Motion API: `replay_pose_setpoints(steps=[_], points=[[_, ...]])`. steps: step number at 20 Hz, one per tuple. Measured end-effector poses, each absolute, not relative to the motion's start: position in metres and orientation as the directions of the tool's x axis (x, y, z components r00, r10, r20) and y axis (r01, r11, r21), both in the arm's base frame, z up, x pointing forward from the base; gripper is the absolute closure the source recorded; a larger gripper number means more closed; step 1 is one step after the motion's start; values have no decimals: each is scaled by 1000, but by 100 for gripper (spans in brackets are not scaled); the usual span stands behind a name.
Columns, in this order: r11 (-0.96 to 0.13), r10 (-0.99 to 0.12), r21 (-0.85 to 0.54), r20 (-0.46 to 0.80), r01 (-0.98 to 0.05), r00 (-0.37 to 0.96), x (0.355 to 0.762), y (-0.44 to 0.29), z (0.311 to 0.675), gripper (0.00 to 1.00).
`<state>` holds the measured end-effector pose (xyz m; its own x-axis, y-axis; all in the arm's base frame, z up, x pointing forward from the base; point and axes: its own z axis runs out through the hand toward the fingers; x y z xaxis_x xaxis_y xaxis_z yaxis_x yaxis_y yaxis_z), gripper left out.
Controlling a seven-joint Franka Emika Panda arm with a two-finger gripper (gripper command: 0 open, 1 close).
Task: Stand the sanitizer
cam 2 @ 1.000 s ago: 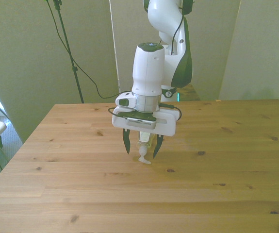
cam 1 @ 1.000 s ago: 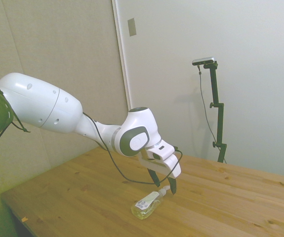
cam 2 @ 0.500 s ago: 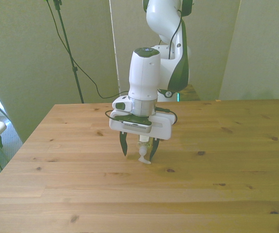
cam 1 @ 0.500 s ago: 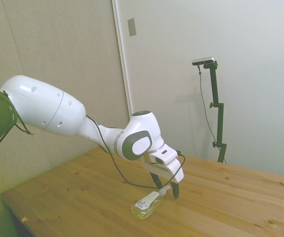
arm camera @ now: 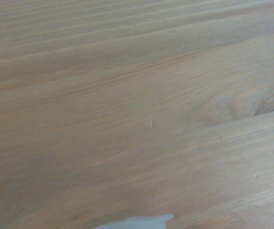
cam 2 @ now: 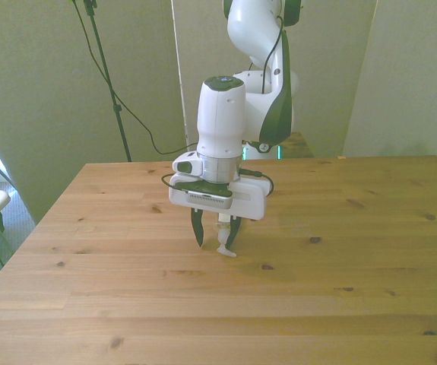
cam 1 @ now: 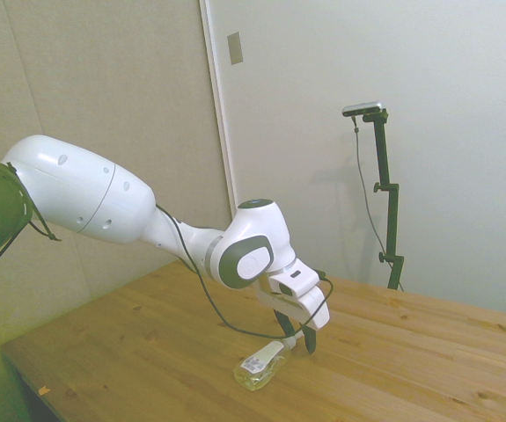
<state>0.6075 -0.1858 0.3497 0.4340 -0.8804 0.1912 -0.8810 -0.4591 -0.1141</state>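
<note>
The sanitizer (cam 1: 260, 367) lies on its side on the wooden table (cam 1: 411, 352), a small clear bottle with a white label and pale liquid. Its white pump top (cam 1: 293, 338) points away from the arm's base. In the front view only the pump end (cam 2: 223, 245) shows under the hand. The gripper (cam 2: 214, 234) is down at the table with its dark fingers (cam 2: 197, 231) on either side of the pump neck, open by a fairly wide gap. The gripper (cam 1: 298, 338) covers the neck in the side view. A pale sliver (arm camera: 136, 222) at the wrist view's edge may be the bottle.
Bare wooden boards (cam 2: 340, 251) lie all around the bottle. The table's edge (cam 1: 24, 374) runs near the side view's lower left. A black cable (cam 1: 226, 321) loops from the wrist down over the table beside the bottle.
The gripper has come down a little over the pump end and its fingers have drawn closer together. The bottle has not moved.
</note>
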Motion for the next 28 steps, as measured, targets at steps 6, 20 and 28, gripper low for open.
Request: replay_pose_setpoints(steps=[6,20,28], points=[[-449,-887,-122,182,-885,425,607,-189,349,100],[-367,-920,-196,222,-909,324,619,-171,360,100],[-383,-895,-384,380,-840,234,604,-129,429,100]])
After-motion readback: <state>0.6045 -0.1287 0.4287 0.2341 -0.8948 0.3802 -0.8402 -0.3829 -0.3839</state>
